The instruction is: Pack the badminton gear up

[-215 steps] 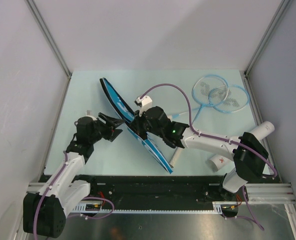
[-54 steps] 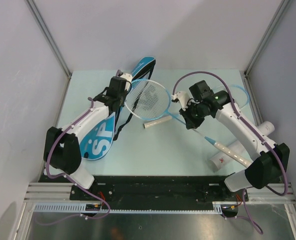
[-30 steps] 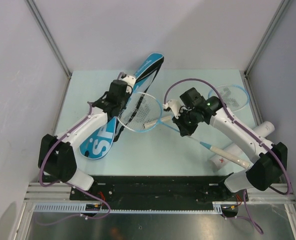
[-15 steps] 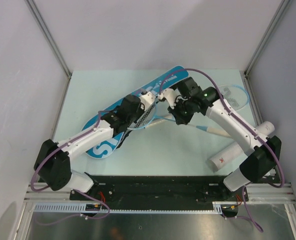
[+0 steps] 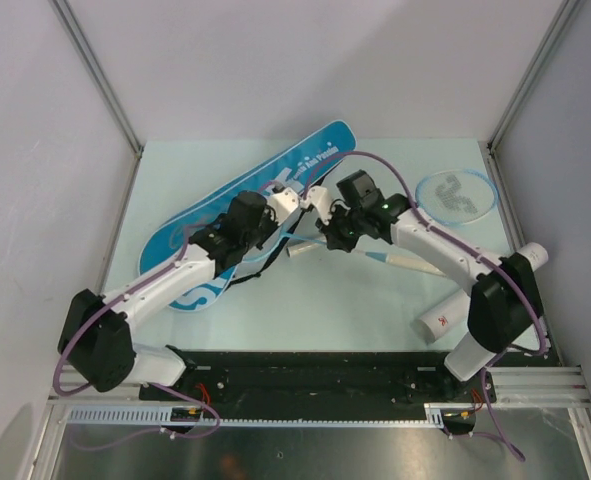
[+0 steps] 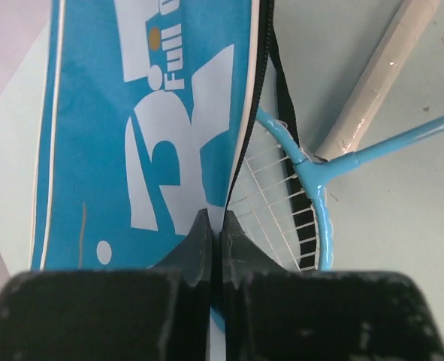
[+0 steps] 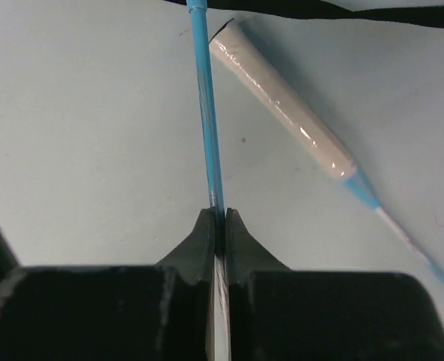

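Gripping the open edge of the blue racket cover [image 6: 154, 113], the left claw [image 6: 215, 226] has its two jaws pressed together on that rim. In the left wrist view the cover fills the upper left of the frame, and its black strap [image 6: 282, 90] runs down the edge just right of the claw. The light-blue hoop and white strings of one racket [image 6: 315, 203] lie partly tucked under that same edge, just to the right of the claw tips.

From the top view, the cover is held up over the bench [image 5: 375, 300] on a slant, from the lower left of the frame up to the centre top. Both arms meet near its middle.

The right claw [image 7: 218, 218] is clamped shut on the thin blue shaft of that racket. In the right wrist view the shaft passes straight up from between the jaws to the top of the frame. The racket's white handle [image 5: 405, 262] lies right of centre in the top view, beside the right forearm.

A second racket [image 5: 458, 192] lies with its hoop on the bench in the upper right of the top view, well apart from both claws. Grey printed marks show on the strings within the hoop. Its white handle [image 7: 282, 113] lies just right of the gripped shaft, apart from it and touched by neither claw.

The long white cardboard tube [image 5: 485, 290] lies at the lower right of the top view, partly hidden behind the right arm's base.
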You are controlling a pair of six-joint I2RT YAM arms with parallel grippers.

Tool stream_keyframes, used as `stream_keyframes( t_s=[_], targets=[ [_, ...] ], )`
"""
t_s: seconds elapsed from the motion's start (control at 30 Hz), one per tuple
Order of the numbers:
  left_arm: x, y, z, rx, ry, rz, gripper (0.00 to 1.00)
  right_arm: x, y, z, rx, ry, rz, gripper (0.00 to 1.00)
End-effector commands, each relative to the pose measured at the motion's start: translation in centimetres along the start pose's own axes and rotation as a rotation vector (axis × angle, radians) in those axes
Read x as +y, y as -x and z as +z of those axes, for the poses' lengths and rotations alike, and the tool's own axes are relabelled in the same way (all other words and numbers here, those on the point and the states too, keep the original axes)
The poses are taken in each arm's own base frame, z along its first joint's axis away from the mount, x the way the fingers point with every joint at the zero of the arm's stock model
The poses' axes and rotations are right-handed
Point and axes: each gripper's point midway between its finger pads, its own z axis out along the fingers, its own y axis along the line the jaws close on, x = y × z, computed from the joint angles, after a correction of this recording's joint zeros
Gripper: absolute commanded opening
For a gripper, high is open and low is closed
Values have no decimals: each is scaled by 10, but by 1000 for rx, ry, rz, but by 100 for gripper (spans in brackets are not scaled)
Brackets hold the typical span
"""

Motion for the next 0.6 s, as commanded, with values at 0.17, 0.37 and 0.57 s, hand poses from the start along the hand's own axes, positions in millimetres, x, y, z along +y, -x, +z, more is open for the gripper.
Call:
stream_keyframes(
  t_s=[0.17, 0.37, 0.57],
  targets=[
    [-41, 61, -16, -257, -211, 82, 0, -30, 79, 11, -271, -115, -379, 0],
    [-48, 53, -13, -264, -254, 145, 0, -8, 65, -11, -268, -45, -582, 0],
    [-70, 52, -27, -341, -384, 225, 0, 3, 79, -25, -339, -69, -664, 0]
  ],
)
